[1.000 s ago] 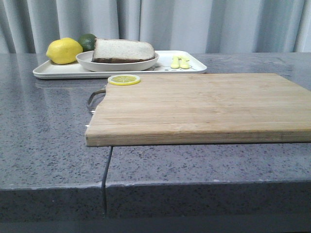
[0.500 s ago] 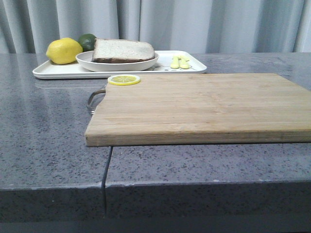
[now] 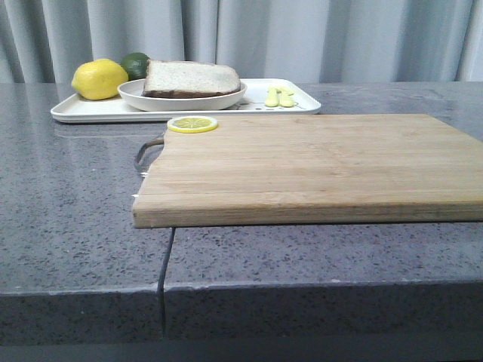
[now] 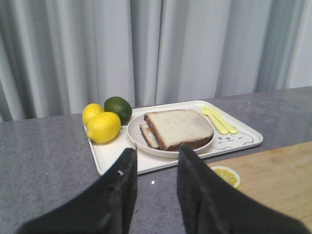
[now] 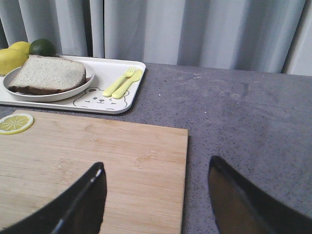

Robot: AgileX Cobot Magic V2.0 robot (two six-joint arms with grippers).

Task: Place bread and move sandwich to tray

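Observation:
The sandwich (image 3: pixel 190 78) sits on its round white plate (image 3: pixel 181 102) on the white tray (image 3: pixel 90 111) at the back left. The bread (image 4: pixel 179 127) lies on top as the upper slice, with a lower slice (image 4: pixel 147 137) peeking out beneath it. My left gripper (image 4: pixel 157 150) hangs open and empty over the grey counter just short of the tray (image 4: pixel 109 156). My right gripper (image 5: pixel 157 163) is partly open and empty above the right edge of the cutting board (image 5: pixel 97 156), far from the sandwich (image 5: pixel 48 74). Neither gripper shows in the front view.
A wooden cutting board (image 3: pixel 317 162) fills the middle, with a lemon slice (image 3: pixel 192 124) on its back left corner. Two lemons (image 4: pixel 103 126), a lime (image 4: pixel 118 108) and a yellow fork and spoon (image 3: pixel 279 96) share the tray. A curtain hangs behind.

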